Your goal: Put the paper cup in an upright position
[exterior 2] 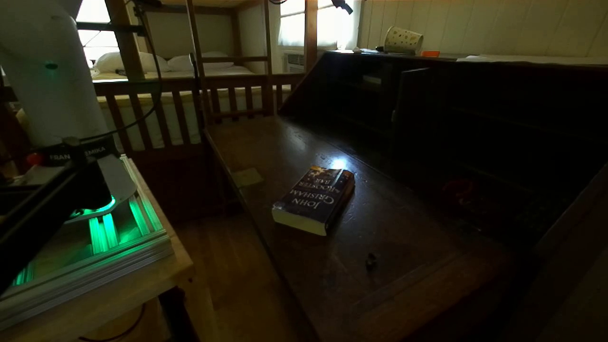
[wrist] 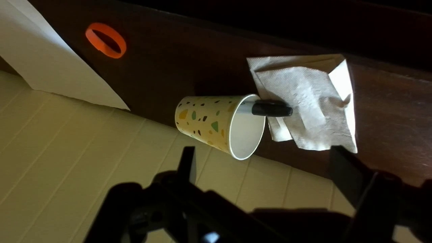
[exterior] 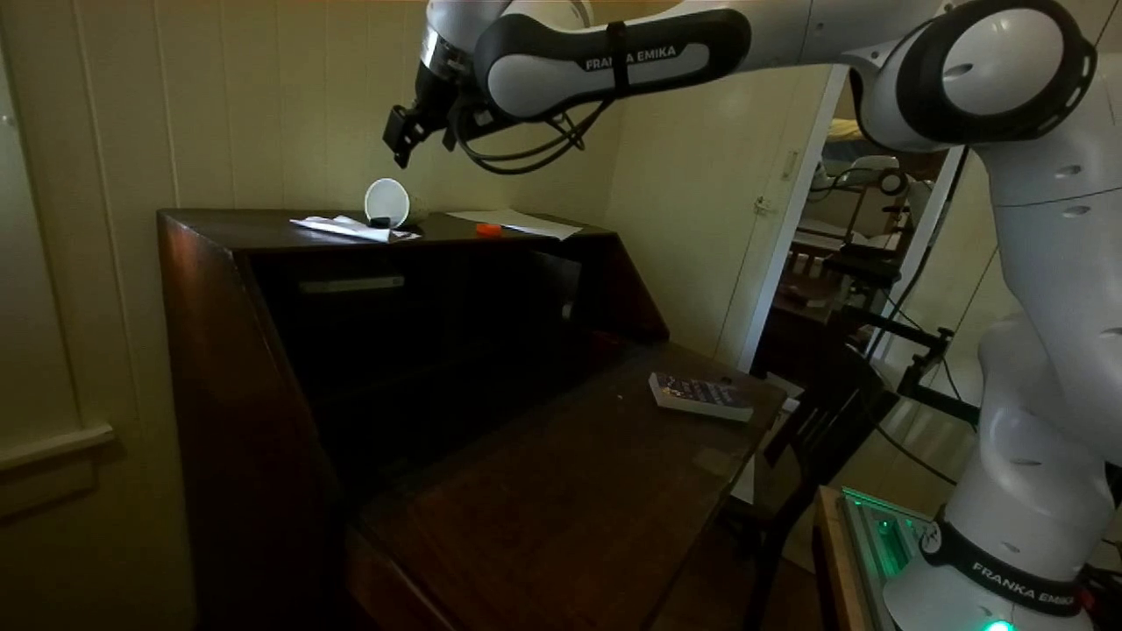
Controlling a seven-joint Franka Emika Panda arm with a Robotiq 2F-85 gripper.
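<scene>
Down on its side, that's the paper cup [wrist: 206,123], lying up on the worktop [wrist: 162,67] close to the wall edge, not yet upright! Green, yellow and dark flecks show along its flank. The mouth is turned toward the end nearer the window [exterior 2: 292,31], and out of it pokes a black-capped pen [wrist: 272,109], pale barrel inside, dark cap reaching over a creased napkin [wrist: 303,87]. Rim and napkin sit just beside each other; whether they touch, I can't tell. The napkin spreads from there toward the front edge.

Up above, the pincer [wrist: 263,157] is wide, its two fingers [wrist: 188,165] well apart in the wrist view. In an exterior view the white arm [exterior: 789,37] stretches over the worktop, and the pincer hangs above the cup, clear of it.

Along toward the opposite end, an orange band [wrist: 116,39] makes a loop, nearer the front edge than the cup is. Beyond it a white sheet [wrist: 50,64] slants to the wall edge, right against the panelled wall [wrist: 84,162].

Below the front edge, in both exterior views, the lower leaf [exterior: 526,508] carries a thick paperback [exterior 2: 316,194], cover up, near its outer edge. JOHN GRISHAM, it reads!
</scene>
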